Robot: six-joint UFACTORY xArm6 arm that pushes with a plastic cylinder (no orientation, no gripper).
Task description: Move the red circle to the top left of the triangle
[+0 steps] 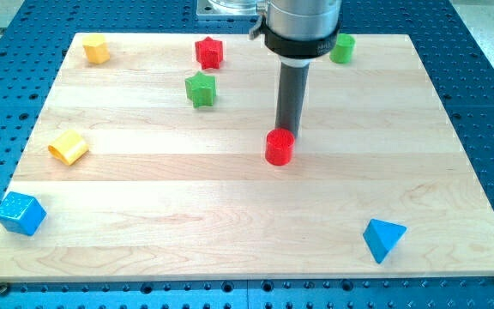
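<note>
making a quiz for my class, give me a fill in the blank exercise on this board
1. My tip sits right behind the red ____.
2. The blue triangle lies toward the view's bottom ____.
3. The red star lies just above the ____ star.
4. The blue cube sits at the view's bottom ____.

Missing words: circle; right; green; left

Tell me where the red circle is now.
The red circle sits near the board's middle, just below my tip, well up and to the view's left of the blue triangle.

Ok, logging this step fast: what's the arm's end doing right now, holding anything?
No hand fitted, only a rod: my tip holds nothing and sits just behind the red circle, at its top edge; contact cannot be told.
</note>
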